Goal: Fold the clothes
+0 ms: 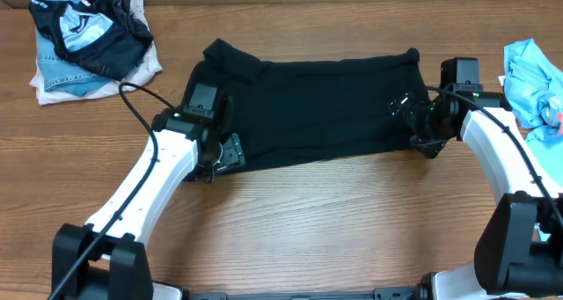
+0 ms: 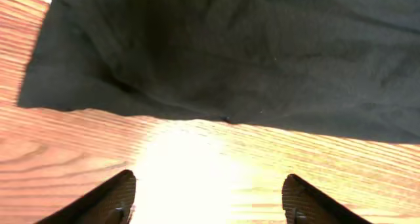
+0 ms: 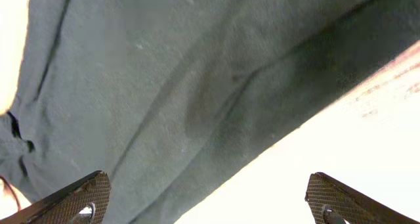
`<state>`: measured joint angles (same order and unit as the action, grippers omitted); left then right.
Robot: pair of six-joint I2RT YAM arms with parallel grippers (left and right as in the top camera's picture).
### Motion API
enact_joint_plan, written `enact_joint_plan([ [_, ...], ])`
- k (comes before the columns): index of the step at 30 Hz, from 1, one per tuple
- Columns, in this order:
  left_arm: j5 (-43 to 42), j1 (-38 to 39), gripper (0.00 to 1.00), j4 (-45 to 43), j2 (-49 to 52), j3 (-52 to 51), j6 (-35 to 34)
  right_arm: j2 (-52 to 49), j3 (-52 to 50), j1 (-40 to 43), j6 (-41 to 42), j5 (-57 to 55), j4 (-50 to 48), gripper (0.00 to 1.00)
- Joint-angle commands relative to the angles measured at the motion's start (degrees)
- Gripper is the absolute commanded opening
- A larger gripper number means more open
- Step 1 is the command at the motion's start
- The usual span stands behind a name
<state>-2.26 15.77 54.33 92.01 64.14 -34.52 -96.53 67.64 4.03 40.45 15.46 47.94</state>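
Black T-shirt (image 1: 325,106) lying spread just ahead of left gripper (image 2: 209,188), hovering over wooden table (image 2: 59,152), and partly beneath right gripper (image 3: 207,188); both with fingers apart, gripping nothing.

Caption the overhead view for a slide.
Folding setup: black T-shirt spread on the wooden table, left end effector and right end effector at its opposite ends.

We find the T-shirt (image 1: 317,111) at the centre of the table (image 1: 334,221), garment pile (image 1: 88,45) behind left, lone garment (image 1: 532,76) right.
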Motion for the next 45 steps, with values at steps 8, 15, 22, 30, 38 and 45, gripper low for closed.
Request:
enact_joint_plan([
  [8, -2.3, 0.2, 0.58, -7.2, 9.0, 0.9, 0.7, 1.9, 1.0, 0.2, -2.6, 0.9, 2.9, 0.98],
  [15, -2.0, -0.2, 0.48, -12.8, 10.4, 0.9, 1.2, 1.9, 1.0, 0.2, -2.8, 0.7, 3.4, 0.98],
  [22, -2.1, -0.9, 0.17, -14.8, 12.3, 0.9, 1.2, 1.9, 1.0, 0.2, -3.0, 0.4, 3.9, 0.98],
  [30, -11.7, -1.9, 0.10, -13.2, 12.4, 7.1, 0.6, 1.9, 1.0, 0.2, -3.0, -2.0, 4.9, 0.98],
  [38, -11.6, -7.1, 0.13, -14.4, 12.5, 17.5, -0.8, 1.9, 1.0, 0.2, -3.0, -3.0, 5.6, 0.98],
  [45, -0.6, -9.2, 0.88, -20.8, 16.9, 17.3, 2.9, 1.9, 1.0, 0.2, -3.0, -3.0, 6.1, 0.97],
])
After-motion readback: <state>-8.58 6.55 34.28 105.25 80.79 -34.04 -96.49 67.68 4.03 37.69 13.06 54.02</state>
